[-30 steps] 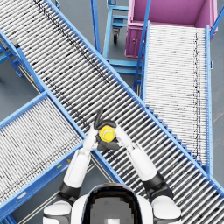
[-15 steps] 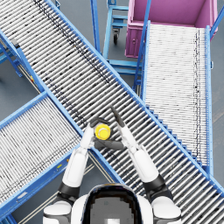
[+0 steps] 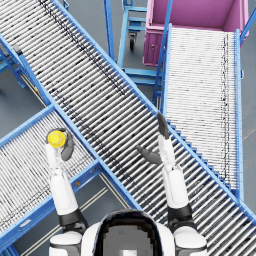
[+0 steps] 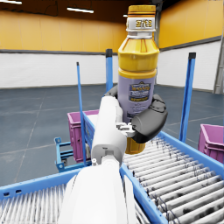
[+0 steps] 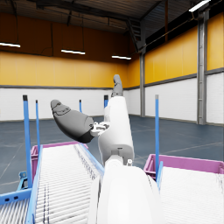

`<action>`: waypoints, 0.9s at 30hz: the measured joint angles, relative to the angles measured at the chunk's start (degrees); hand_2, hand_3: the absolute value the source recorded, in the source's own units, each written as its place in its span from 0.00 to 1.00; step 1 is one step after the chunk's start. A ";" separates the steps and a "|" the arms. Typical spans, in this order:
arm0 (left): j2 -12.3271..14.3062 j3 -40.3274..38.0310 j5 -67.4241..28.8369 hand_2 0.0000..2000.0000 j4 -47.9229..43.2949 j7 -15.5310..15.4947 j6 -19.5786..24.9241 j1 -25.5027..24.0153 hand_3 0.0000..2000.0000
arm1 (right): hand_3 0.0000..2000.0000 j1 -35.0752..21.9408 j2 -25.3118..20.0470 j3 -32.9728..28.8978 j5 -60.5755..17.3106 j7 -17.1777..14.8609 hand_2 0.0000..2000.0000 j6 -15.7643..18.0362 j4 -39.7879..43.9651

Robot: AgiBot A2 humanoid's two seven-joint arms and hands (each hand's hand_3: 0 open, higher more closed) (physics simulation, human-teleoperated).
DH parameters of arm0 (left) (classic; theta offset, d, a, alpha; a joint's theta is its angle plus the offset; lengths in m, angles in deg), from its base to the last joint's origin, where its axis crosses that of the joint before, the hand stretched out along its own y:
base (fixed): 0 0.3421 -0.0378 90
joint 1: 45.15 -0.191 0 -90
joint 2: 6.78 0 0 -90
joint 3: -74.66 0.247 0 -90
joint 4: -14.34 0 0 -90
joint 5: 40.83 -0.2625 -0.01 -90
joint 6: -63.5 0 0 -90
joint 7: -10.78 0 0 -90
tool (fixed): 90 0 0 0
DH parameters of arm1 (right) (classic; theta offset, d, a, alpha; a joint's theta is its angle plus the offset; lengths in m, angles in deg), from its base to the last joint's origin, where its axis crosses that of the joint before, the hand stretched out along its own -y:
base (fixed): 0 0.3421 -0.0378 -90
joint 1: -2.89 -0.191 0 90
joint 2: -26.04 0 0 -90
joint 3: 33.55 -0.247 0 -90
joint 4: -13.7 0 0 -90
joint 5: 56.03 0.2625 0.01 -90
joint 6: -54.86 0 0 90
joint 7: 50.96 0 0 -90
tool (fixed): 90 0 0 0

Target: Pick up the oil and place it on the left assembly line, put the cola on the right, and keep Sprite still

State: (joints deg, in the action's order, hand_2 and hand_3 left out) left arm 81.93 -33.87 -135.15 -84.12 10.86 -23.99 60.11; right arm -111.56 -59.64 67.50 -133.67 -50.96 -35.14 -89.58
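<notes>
The oil bottle has a yellow cap, an amber body and a pale label. My left hand grips it upright by its lower half, above the near end of the left assembly line. In the left wrist view the oil bottle rises above my left hand, with rollers just below. My right hand hangs open over the long middle conveyor, holding nothing; the right wrist view shows the right hand with its fingers spread. No cola or Sprite shows in any view.
The right assembly line runs up to a pink crate at the top. Blue frame rails border each roller belt. Grey floor shows between the lines.
My left arm has carried the oil bottle leftward from the middle conveyor to over the left line. My right hand has drawn away from the bottle to the right and spread its fingers.
</notes>
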 measured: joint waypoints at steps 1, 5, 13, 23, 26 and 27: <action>0.23 -1.71 0.00 1.00 0.65 0.00 0.02 -0.48 1.00 | 0.00 0.23 0.00 -0.25 0.00 0.00 0.00 0.00 -0.10; 0.98 -6.84 0.01 0.00 3.96 0.02 0.05 -1.94 0.67 | 0.00 -0.24 -0.55 0.25 0.00 0.00 0.00 0.00 -0.48; -1.28 -21.45 0.04 0.00 7.77 -0.07 -2.30 -1.28 0.00 | 0.00 -0.18 -1.22 0.49 0.00 0.00 0.00 0.00 -0.68; -5.51 -16.16 0.03 0.00 -0.85 -0.08 -2.50 0.65 0.00 | 0.00 -0.69 -1.95 -4.93 0.00 0.00 0.00 0.00 -0.90; -6.67 -11.53 0.02 0.00 -1.83 -0.08 -2.51 1.52 0.00 | 0.00 -1.33 -2.01 -8.94 0.01 0.00 0.00 0.00 -0.43; -6.95 -10.12 0.02 0.00 -1.95 -0.08 -2.51 1.86 0.00 | 0.00 -1.68 -1.99 -10.21 0.02 0.00 0.00 0.00 -0.29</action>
State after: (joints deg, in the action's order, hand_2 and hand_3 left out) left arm 74.98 -43.99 -135.13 -86.07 10.78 -26.50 61.97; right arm -113.24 -61.63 57.29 -133.65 -50.96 -35.14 -89.87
